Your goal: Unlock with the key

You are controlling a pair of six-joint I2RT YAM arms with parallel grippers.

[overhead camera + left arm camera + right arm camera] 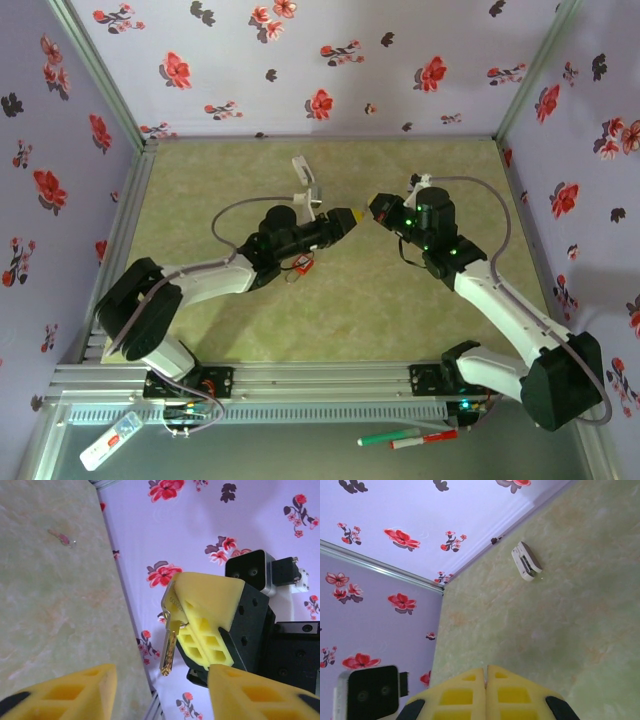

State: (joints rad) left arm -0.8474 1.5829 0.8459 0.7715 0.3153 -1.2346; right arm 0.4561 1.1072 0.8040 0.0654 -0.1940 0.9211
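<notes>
My right gripper [377,208] hangs over the middle of the table with its yellow fingers [486,695] pressed together. In the left wrist view they pinch the head of a brass key [170,647], whose blade hangs down from them on a small ring. My left gripper [345,215] faces the key from close by, with its yellow fingers [70,692] spread wide apart and nothing between them [161,680]. A white boxy object [305,178] lies on the table behind the left gripper and also appears in the right wrist view [526,561].
A small red object [303,263] lies on the table beside the left forearm. Flowered walls [330,60] close in the table on three sides. Two markers [405,437] and a white item [110,440] lie on the near ledge below the arm bases.
</notes>
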